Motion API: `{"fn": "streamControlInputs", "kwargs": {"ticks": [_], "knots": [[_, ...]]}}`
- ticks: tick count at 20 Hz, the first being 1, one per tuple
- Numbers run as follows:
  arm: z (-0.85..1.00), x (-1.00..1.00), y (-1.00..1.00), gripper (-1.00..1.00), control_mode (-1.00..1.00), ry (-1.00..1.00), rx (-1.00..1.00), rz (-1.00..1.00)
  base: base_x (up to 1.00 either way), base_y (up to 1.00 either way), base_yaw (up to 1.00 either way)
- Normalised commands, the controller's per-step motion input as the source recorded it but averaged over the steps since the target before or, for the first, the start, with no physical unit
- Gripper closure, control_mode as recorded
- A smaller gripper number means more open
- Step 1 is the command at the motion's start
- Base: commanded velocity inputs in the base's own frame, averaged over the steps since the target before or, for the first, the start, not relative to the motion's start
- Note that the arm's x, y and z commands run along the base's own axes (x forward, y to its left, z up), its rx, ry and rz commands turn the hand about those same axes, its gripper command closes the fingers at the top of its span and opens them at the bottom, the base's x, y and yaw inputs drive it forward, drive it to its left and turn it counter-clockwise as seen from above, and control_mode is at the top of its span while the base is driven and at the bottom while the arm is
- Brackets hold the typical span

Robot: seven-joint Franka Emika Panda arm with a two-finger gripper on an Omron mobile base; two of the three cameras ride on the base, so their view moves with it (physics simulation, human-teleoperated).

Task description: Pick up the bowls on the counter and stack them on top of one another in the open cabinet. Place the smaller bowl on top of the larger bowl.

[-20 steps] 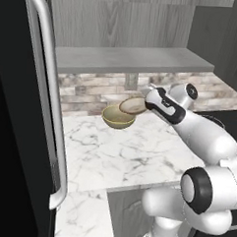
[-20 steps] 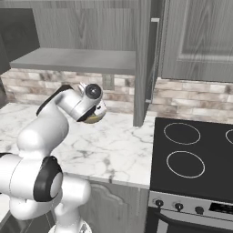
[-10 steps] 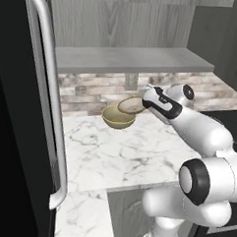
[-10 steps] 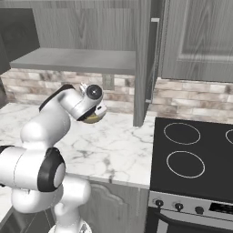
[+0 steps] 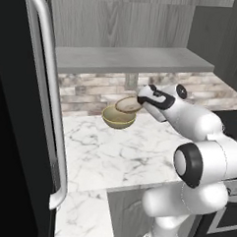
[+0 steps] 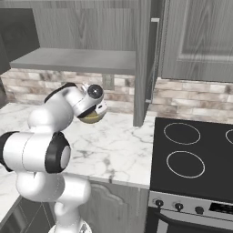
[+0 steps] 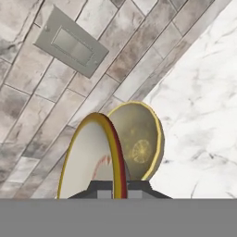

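Note:
My gripper is shut on the rim of the smaller bowl, which hangs tilted in the air just above the larger bowl. The larger bowl rests on the marble counter near the brick wall. In the hand view the smaller bowl stands on edge between my fingertips, its pale inside to the left, and the larger bowl shows right behind it. The open cabinet's grey shelf lies above both bowls. From the right, my hand covers most of the larger bowl.
The black fridge with its silver handle stands at the left. The open cabinet door hangs beside the shelf, and the black stovetop lies at the right. A wall outlet sits in the brick backsplash.
My hand has shifted slightly left with the smaller bowl still in its grip. The larger bowl has stayed put.

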Motion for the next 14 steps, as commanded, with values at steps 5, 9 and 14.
{"fn": "streamControlInputs", "kwargs": {"ticks": [5, 9, 14], "knots": [[-0.23, 0.31, 0.06, 1.00, -1.00, 0.00, 0.00, 0.00, 0.00, 0.00, 0.00], [-0.26, 0.27, 0.05, 1.00, -1.00, 0.00, 0.02, 0.00, 0.00, 0.00, 0.00], [-0.26, 0.31, 0.12, 1.00, -1.00, 0.00, 0.01, 0.00, 0.00, 0.00, 0.00]]}}
